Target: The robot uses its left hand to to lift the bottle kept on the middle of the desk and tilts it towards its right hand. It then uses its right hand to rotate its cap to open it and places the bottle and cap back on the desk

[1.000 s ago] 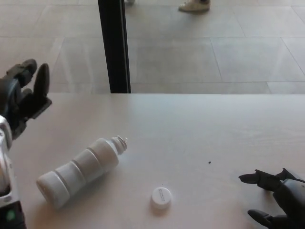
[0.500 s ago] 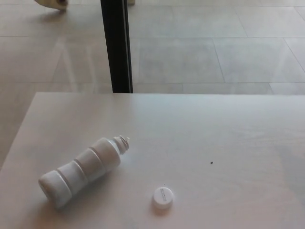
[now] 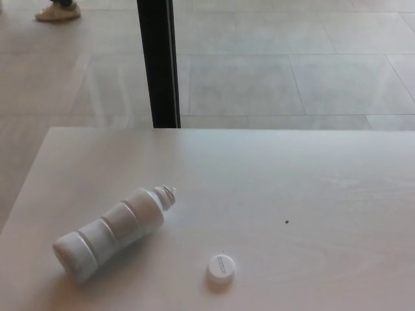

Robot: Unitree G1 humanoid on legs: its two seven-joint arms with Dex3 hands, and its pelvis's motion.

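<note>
Neither hand is in your head view, so you can't read finger state for left or right from here; no arm or forearm shows either. What you do have: the white bottle (image 3: 113,232) lying on its side on the pale desk (image 3: 272,181), on the desk's left part, near the front. Its base points toward the lower left of the picture, its open threaded neck toward the upper right. The body is ribbed, with waisted bands along its length. The neck is bare, the cap is off. You'll find the white cap (image 3: 220,268) flat on the desk, to the right of the bottle and a bit nearer the front edge, apart from it and not touching. There's faint print on the cap's top, too small to read. A small dark speck (image 3: 286,221) sits on the desk surface to the right of the cap, further back, well clear of both. Behind the desk's far edge you see a black vertical post (image 3: 158,63) rising from the tiled floor (image 3: 292,71). At the top left corner, a person's light shoe (image 3: 58,11) is on the tiles, the leg above it cut off by the frame.
</note>
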